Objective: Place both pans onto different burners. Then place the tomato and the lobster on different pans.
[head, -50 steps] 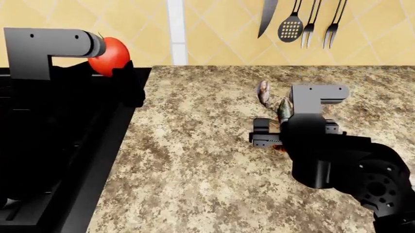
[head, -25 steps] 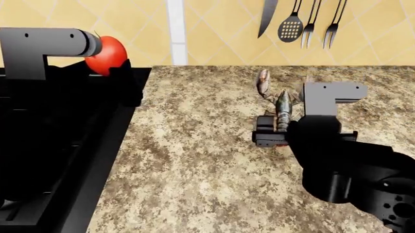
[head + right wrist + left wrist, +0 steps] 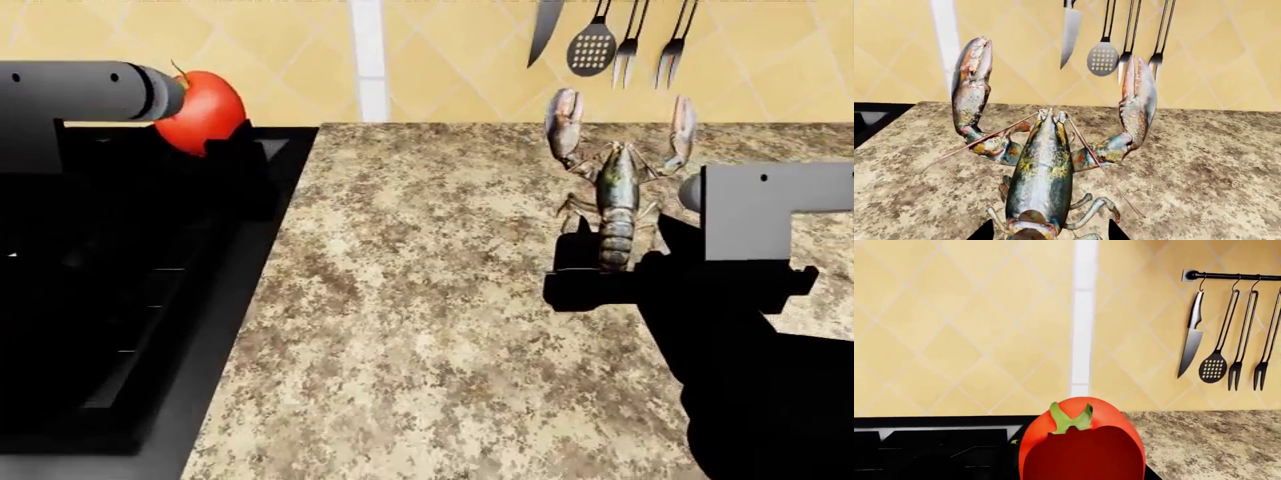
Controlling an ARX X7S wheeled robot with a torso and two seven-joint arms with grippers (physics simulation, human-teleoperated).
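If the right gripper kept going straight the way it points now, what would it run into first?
Probably the tiled wall, about where the hanging knife and slotted spatula are. The right gripper holds the lobster claws-forward above the countertop; depth is unclear.

A speckled brown granite countertop (image 3: 400,330) runs from the yellow tiled wall toward the camera; a black stove (image 3: 120,300) is set against its left edge, its dark grates only dimly visible; in the head view the lobster (image 3: 617,190) appears above the counter's far right part, whether touching the stone cannot be told.
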